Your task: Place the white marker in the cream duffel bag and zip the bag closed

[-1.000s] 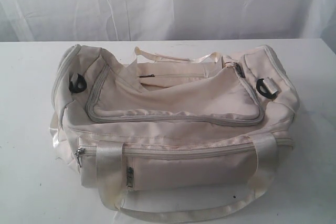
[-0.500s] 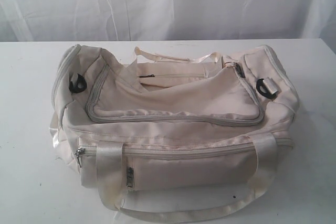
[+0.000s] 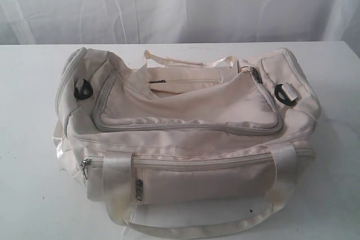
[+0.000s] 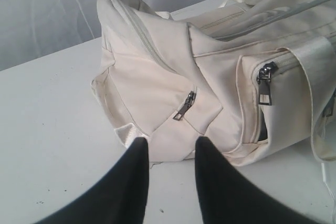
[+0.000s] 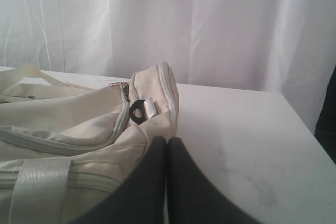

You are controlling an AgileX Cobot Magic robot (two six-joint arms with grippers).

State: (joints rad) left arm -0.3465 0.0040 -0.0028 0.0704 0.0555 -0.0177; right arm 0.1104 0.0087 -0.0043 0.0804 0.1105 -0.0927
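Large soft cream fabric duffel bag [image 3: 185, 111] sits in the middle of a plain white desk [image 3: 28, 195], long side toward the exterior camera. Behind the bag, a white pleated curtain [image 3: 169, 4] closes off the whole back of the room. The desk top around the bag is matte white with a few small dark specks.

Grey zipper tape runs round the bag's top flap; whether it is fully zipped at the rear cannot be told. A black strap ring [image 3: 82, 89] shows at each end of the bag. A pale webbing handle [image 3: 185, 230] droops onto the desk in front of the bag. The front pocket's metal zip pull [image 4: 265, 77] hangs at the pocket's corner, with a dark slit open just below it.

Left gripper [image 4: 170, 141] hovers well above the desk just beside the bag's end, black fingers [image 4: 137, 153] apart, nothing between them. Right gripper [image 5: 167, 142] is near the bag's other end, fingers pressed together, holding nothing.
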